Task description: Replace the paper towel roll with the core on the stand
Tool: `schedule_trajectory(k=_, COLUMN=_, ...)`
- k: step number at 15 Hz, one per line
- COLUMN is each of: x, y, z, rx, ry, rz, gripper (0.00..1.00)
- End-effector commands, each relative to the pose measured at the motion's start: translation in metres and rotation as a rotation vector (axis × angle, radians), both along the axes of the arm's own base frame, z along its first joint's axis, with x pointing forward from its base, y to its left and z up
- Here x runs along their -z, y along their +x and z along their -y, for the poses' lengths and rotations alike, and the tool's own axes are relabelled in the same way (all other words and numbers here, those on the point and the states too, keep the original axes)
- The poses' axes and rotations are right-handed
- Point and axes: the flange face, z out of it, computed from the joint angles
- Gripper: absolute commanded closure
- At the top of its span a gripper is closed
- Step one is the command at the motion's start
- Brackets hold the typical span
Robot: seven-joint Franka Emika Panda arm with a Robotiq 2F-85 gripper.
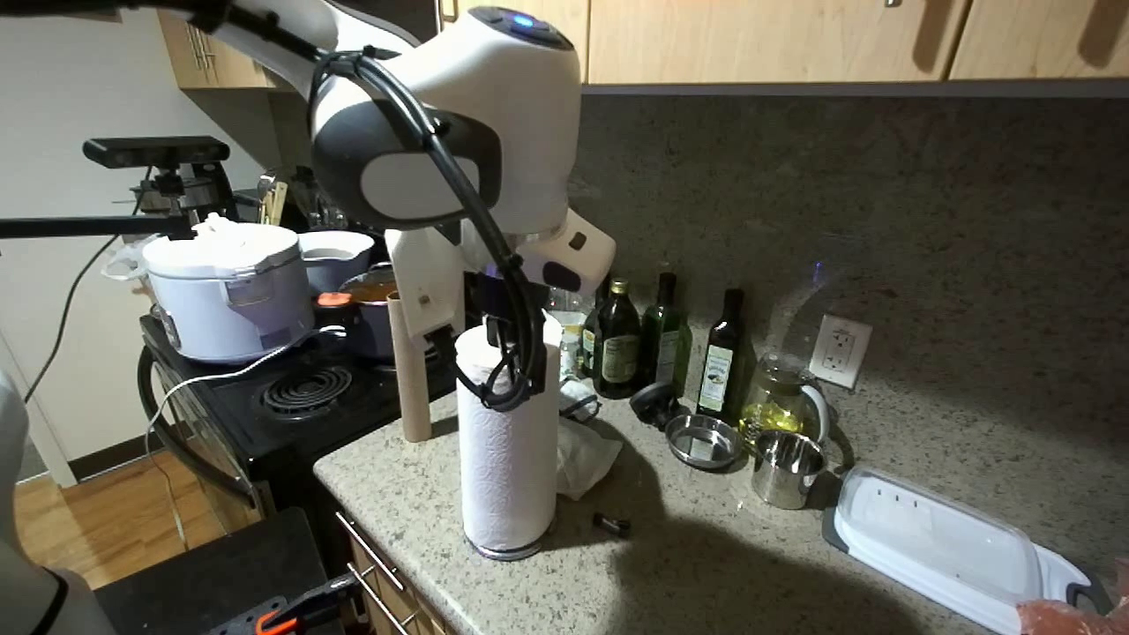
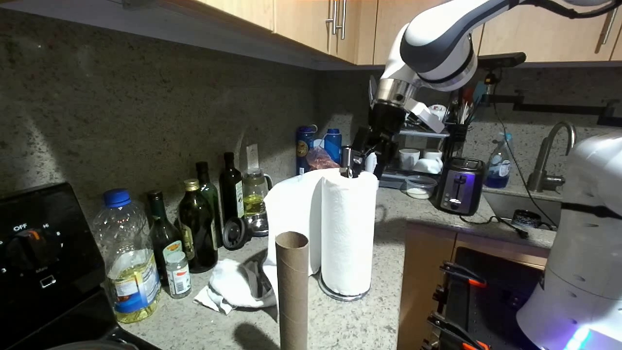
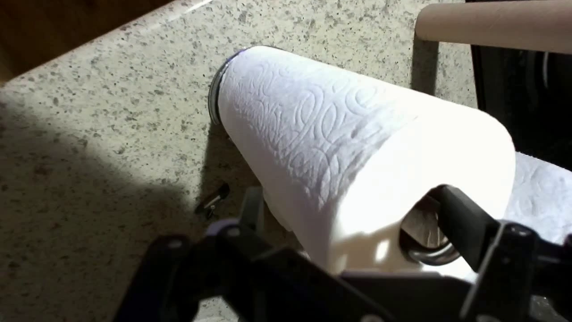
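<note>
The tool (image 3: 351, 197) is gaping wide, gripping nothing afaict, seemingly straddling one wall of the paper towel roll (image 2: 347, 233), probably for pinching it. Roll's standing below on the stand (image 3: 214, 100); the brown tube (image 2: 293, 291) is waiting upright to one side, presumably for swapping in.

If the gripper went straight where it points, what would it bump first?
Likely the paper towel roll: its top lies ahead of the open gripper. The stand's metal tip is close too; depth is unclear.
</note>
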Motion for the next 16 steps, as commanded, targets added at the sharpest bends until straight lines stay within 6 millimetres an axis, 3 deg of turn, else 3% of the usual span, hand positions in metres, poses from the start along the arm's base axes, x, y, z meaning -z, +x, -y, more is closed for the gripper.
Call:
schedule_trajectory(k=1, x=0.007, y=0.003, z=0.002, rx=0.04, ry=0.021, rz=0.017, gripper=0.0)
schedule_trajectory(k=10, x=0.016, y=0.001, z=0.01, rx=0.075, ry=0.026, rz=0.011, gripper=0.0)
schedule_trajectory(k=12, x=0.019, y=0.001, z=0.009, rx=0.074, ry=0.024, rz=0.006, gripper=0.27)
schedule_trajectory(k=16, x=0.017, y=0.004, z=0.006, rx=0.063, ry=0.014, rz=0.005, gripper=0.57)
